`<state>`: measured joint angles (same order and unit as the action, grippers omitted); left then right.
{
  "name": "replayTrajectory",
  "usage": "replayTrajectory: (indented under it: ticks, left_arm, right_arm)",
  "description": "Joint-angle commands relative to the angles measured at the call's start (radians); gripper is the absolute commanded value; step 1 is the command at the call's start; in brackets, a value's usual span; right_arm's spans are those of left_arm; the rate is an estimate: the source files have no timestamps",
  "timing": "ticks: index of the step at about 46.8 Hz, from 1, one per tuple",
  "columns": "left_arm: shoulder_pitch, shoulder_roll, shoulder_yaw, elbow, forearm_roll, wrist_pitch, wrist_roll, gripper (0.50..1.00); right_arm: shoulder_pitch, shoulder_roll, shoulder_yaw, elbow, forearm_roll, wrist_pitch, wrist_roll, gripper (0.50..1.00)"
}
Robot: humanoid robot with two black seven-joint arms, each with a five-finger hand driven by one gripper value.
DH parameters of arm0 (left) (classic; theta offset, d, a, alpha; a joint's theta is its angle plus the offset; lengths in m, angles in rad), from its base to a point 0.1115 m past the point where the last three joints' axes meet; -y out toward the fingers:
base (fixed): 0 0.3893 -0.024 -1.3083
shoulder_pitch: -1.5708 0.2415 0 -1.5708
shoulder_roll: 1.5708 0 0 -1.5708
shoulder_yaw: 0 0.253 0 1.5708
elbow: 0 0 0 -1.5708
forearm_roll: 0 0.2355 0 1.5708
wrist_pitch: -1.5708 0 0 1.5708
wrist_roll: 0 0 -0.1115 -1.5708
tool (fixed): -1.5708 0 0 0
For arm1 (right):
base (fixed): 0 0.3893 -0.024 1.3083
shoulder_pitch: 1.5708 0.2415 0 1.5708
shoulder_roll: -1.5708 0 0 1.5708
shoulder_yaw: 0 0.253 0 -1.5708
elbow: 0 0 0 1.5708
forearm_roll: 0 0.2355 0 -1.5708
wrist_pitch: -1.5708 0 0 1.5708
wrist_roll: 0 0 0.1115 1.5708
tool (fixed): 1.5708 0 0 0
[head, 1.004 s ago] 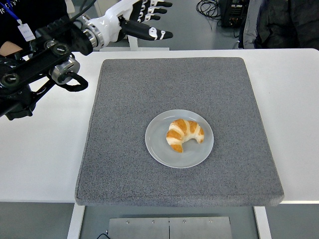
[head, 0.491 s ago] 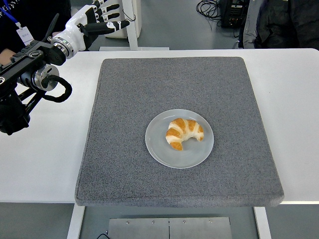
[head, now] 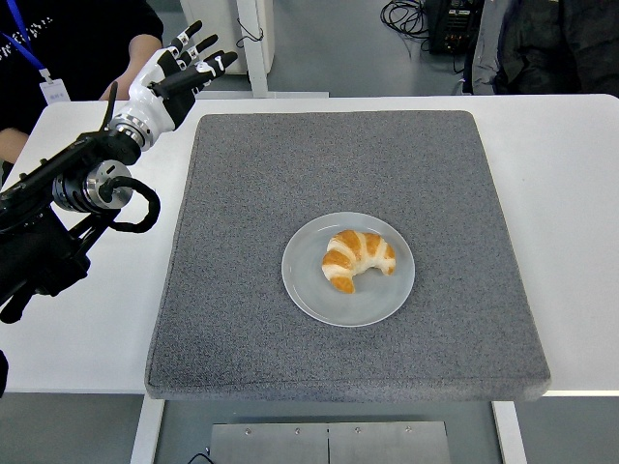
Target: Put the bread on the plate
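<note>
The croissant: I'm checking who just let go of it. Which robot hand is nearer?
Left. The left hand, fingers spread, hangs over the table's far-left corner, well apart from the croissant on the plate. The right hand isn't in view.

The white table (head: 580,242) fills the view from its near edge at the bottom to its far edge by the floor beyond. Lying directly on it is a large grey mat (head: 242,290), roughly square and flat, set about midway between left and right. The mat's near edge reaches the table's near edge, perhaps slightly overhanging it, and its far edge stops just short of the table's far edge. Bare white tabletop shows on both sides of the mat.
</note>
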<state>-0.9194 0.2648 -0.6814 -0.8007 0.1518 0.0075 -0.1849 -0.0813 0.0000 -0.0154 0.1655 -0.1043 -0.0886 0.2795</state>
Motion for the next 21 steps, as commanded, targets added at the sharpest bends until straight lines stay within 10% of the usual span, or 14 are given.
replayTrajectory:
  ticks: [1,21]
  left_arm:
    - [0.028,-0.013,-0.026,0.003,0.002,0.000,-0.002,0.927]
    - [0.050,-0.013,-0.023,0.006,0.006,0.000,-0.011,0.951]
  right_arm:
    - [0.000,0.000,0.000,0.000,0.000,0.000,0.000,1.000]
    - [0.000,0.000,0.005,0.006,0.000,0.001,0.000,1.000]
